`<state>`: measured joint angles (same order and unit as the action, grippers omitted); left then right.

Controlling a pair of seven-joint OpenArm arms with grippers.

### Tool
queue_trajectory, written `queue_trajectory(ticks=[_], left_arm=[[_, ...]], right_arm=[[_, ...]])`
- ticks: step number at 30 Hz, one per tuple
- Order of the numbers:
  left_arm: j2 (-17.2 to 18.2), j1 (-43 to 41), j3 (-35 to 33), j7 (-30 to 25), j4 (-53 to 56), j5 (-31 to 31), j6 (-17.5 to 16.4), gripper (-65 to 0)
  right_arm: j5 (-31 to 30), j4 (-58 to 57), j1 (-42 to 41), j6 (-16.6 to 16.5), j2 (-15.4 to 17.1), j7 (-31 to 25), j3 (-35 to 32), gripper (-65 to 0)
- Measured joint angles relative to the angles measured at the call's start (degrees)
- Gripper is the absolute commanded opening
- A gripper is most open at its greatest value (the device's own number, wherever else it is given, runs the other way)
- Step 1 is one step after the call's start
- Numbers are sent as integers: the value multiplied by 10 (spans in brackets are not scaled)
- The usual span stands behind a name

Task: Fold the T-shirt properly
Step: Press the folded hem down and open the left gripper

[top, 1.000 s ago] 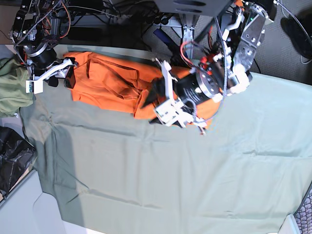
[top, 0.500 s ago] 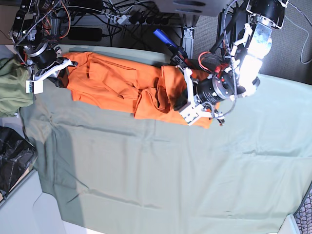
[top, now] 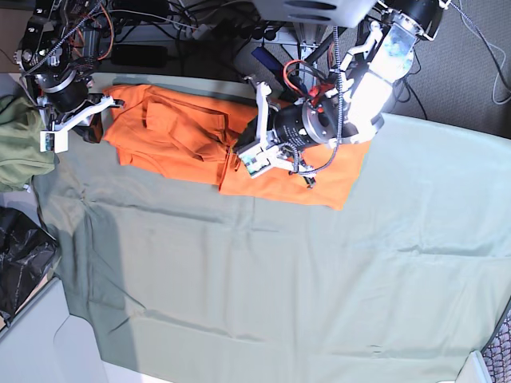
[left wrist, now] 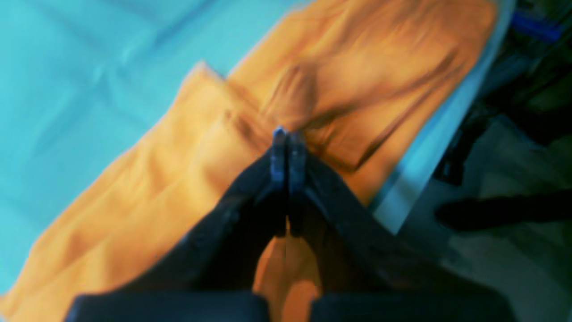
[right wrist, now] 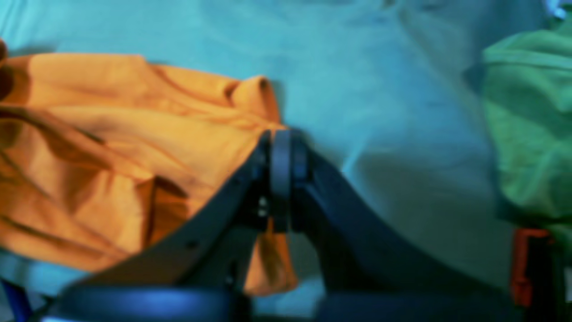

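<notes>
Left wrist view: the left tool has its jaws pressed together with a ridge of the orange T-shirt pinched between them. The shirt runs slantwise across the picture, rumpled, on the green cloth that covers the table. The picture is blurred.

Right wrist view: the right tool is also closed, its jaws meeting above the T-shirt's edge, and orange fabric shows below the jaws. The shirt fills the left half, creased, with the cloth beyond it. A crumpled olive-green garment lies at the right, apart from the shirt.

Base view: the T-shirt lies stretched along the far edge of the cloth-covered table, bunched in folds in its middle. The right tool hovers above its end on the picture's left, near the olive garment. The left tool is down on the shirt's middle, where the cloth is gathered.
</notes>
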<state>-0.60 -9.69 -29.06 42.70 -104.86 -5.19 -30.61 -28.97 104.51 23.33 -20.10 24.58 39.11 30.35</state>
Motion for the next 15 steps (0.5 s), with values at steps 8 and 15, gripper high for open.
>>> queue_trajectory(ticks=[8,15], left_arm=[[9,-17,-2,17,-117,-48,-1,-650],[26,-21,0,24,-116,-45,-1,-650]], right_arm=[[-37,-6,0,0,0,1,22,-201],[-110,-85,0,0,0,16,22,-201]])
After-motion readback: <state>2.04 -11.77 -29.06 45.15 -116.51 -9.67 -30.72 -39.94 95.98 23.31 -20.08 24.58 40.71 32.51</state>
